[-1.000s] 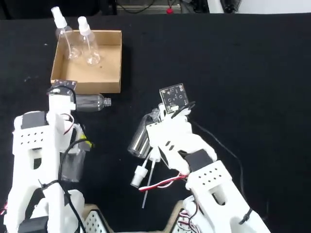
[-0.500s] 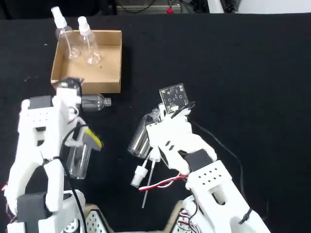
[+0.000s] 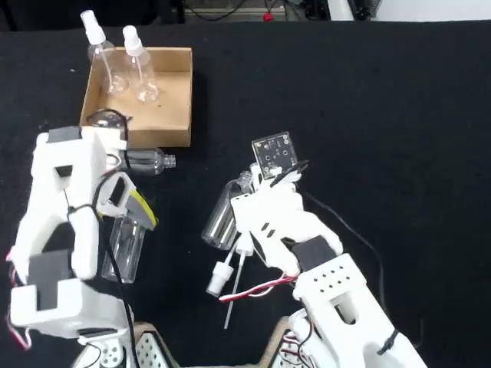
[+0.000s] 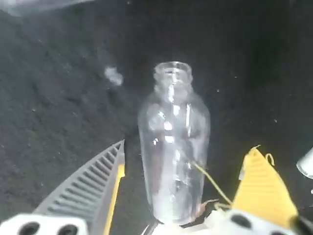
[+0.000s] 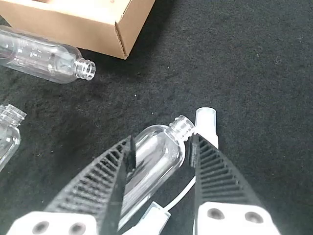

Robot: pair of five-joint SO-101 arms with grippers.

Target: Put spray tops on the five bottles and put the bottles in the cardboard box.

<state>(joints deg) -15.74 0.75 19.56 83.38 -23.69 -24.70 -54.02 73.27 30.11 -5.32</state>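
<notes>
A clear capless bottle (image 4: 173, 142) sits between the fingers of my left gripper (image 4: 188, 147), which is open with a gap on each side; the same bottle (image 3: 126, 245) shows under the left arm. My right gripper (image 5: 161, 141) is part open over a second capless bottle (image 5: 156, 161), tilted at mid-table (image 3: 222, 218). A white spray top (image 5: 205, 122) lies beside its neck. Another spray top (image 3: 221, 277) lies near the right arm. A third capless bottle (image 3: 149, 162) lies by the cardboard box (image 3: 189, 92), which holds two bottles with spray tops (image 3: 142, 73).
The black cloth (image 3: 368, 115) covers the table, with open room to the right and back. The box (image 5: 83, 19) and the lying bottle (image 5: 44, 54) are off to the left of my right gripper.
My left arm has swung and come down, bringing its gripper over the bottle at the left. The right arm and the bottle under it have stayed still.
</notes>
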